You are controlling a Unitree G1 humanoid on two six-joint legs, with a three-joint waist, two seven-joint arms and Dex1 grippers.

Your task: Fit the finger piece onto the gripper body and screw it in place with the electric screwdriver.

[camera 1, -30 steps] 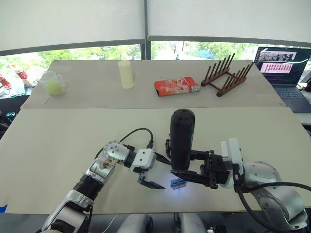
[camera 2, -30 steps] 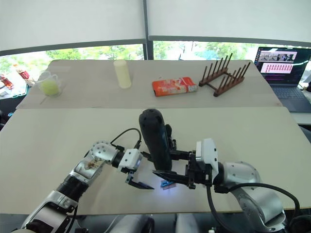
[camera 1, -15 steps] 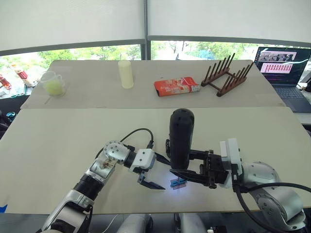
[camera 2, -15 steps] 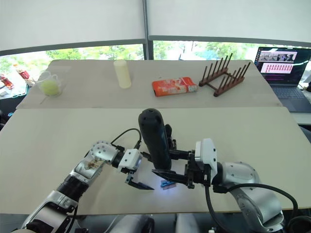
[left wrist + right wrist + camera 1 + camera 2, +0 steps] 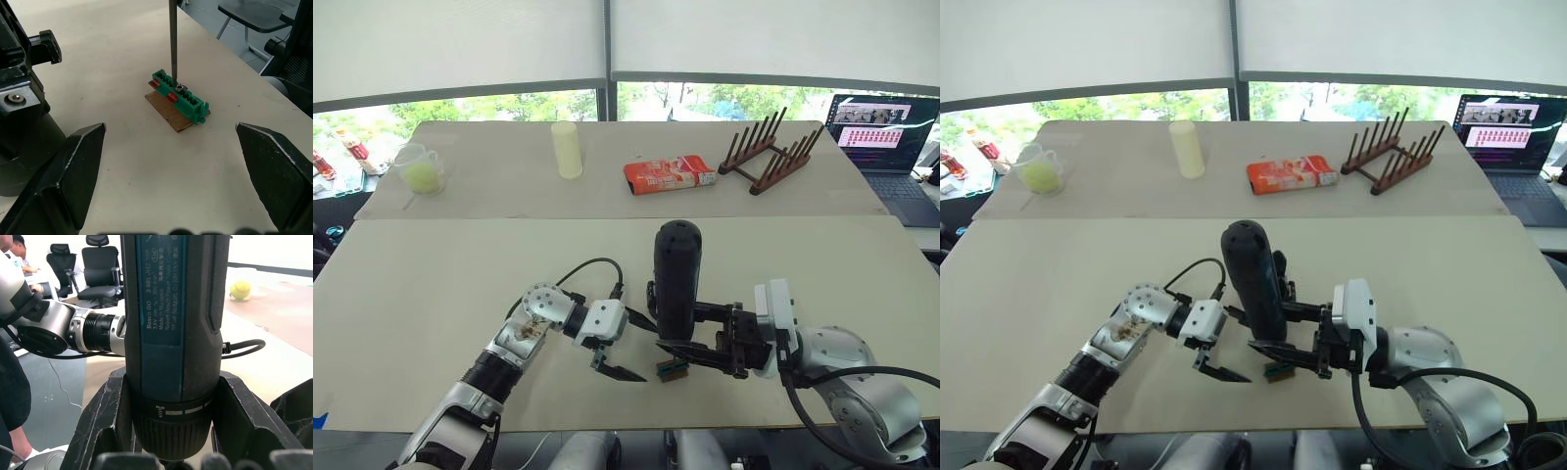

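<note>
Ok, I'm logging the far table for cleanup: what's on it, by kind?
Measuring cup: 1
Pale yellow cylinder: 1
Red packet: 1
Wooden dish rack: 1
Total: 4

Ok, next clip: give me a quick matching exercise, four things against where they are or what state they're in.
Things:
1. electric screwdriver
2. left gripper
3. green block
4. red packet

States:
A. open, holding nothing
B. lying on the far table
C. upright, clamped by the right gripper
D. under the metal bit's tip

Pairs: 1-C, 2-A, 3-D, 4-B
</note>
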